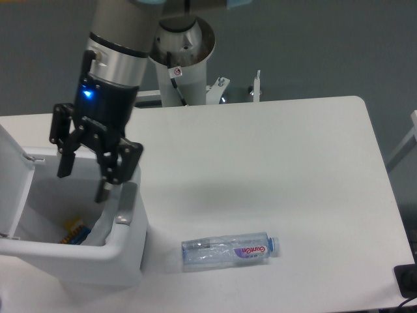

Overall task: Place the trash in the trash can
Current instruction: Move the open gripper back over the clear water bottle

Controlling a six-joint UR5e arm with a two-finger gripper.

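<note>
At least two pieces sit inside the trash can (127,257); gripper (83,175) hangs above it, jaws spread, empty. Next up I'd guess: bottle (229,250) lying right of the can.

The light is even and cool, coming from overhead by the look of it, and the white table (273,150) is bright without glare. A soft grey shadow lies on the table near its left edge, just right of the bin (127,251). The bottle (229,250) near the front edge throws only a thin shadow. A blue lamp glows on the arm (88,94). The whole view is a little soft; inside the bin it is dim, perhaps too dim to read.
</note>
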